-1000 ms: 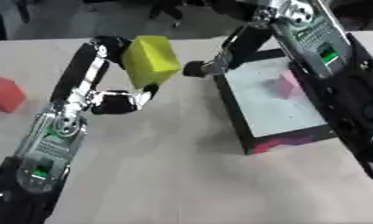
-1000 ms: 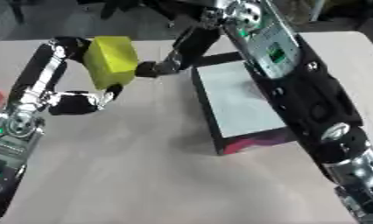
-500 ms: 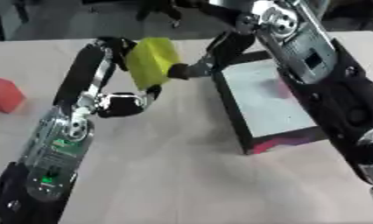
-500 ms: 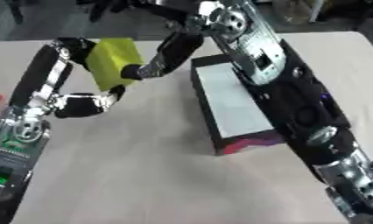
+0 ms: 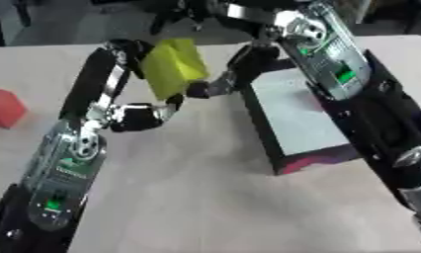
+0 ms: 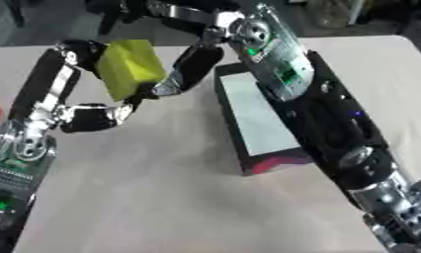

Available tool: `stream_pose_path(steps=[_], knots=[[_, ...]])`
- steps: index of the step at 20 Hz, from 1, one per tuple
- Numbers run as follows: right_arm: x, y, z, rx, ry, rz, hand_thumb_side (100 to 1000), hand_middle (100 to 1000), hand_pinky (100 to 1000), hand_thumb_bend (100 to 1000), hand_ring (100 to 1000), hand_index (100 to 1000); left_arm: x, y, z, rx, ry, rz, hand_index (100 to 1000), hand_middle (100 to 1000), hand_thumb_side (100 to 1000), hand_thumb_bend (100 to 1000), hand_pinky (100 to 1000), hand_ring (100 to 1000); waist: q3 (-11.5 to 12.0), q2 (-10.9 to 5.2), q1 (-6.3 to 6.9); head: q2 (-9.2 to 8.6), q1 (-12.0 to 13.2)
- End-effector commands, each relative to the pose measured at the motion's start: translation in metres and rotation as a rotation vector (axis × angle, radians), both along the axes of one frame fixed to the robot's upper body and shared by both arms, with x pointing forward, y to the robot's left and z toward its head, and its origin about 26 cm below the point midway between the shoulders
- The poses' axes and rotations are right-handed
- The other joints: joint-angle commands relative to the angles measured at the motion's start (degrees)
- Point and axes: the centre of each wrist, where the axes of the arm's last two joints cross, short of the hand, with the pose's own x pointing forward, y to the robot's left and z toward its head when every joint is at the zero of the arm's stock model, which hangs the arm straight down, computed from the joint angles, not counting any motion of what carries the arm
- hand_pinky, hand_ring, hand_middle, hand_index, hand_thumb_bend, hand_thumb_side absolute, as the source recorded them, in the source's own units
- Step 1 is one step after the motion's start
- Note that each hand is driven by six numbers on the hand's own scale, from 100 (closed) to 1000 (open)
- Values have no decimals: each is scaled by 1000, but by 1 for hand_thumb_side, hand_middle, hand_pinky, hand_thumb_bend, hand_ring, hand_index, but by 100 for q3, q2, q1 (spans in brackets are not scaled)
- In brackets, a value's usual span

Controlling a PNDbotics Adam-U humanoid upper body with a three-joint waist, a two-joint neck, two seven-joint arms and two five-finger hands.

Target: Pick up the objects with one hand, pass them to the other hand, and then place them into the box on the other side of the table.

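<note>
Two hands: both meet at one yellow-green block (image 5: 173, 66), held up above the far part of the table (image 5: 196, 197).
Left hand (image 5: 127, 49): it comes up from the lower left on a bent arm, and its dark fingers wrap the block's left and upper edge, so it is grasping the block.
Right hand (image 5: 216, 86): it reaches in from the upper right and touches the block's right lower side; the fingers are dark and blurred against the block, so I cannot tell whether they are closed on it or only resting there.
Yellow-green block: tilted, clear of the table top, between the two hands and just left of the box.
Box (image 5: 305, 121): right of centre on the table, dark walls, pale inner floor, a pink-red patch on its near wall; the right arm crosses over its right side.
Red cube (image 5: 5, 107): on the table by the left edge, well apart from the hands.
Table: pale and plain.
</note>
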Motion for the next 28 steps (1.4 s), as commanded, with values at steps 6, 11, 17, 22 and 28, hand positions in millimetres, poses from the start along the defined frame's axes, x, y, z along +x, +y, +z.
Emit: stream_pose_path(steps=[6,11,17,22,28], knots=[[5,-5,5,5,-47,-39,100,783,916,427,1000,970,-10,-3,14,-33,-29,-44,472,458,100,100,674,495,-26,-109,-5,-38,-62],[7,-5,2,14,-44,-51,100,734,909,409,999,939,-12,-4,15,-34,-31,-55,473,457,100,100,675,495,-21,-98,4,-57,-64],[9,-5,1,66,18,-59,100,522,884,359,926,827,-14,-6,15,-30,-27,-71,473,458,100,100,675,496,-8,-84,2,-69,-62],[7,-4,2,91,67,-45,100,348,860,353,855,697,-14,-7,15,-23,-24,-72,476,459,100,100,677,497,0,-78,-4,-73,-50],[6,-5,2,99,89,-38,100,275,847,393,821,632,-13,-6,14,-24,-25,-64,506,467,100,124,689,503,-7,-80,-10,-81,-12]])
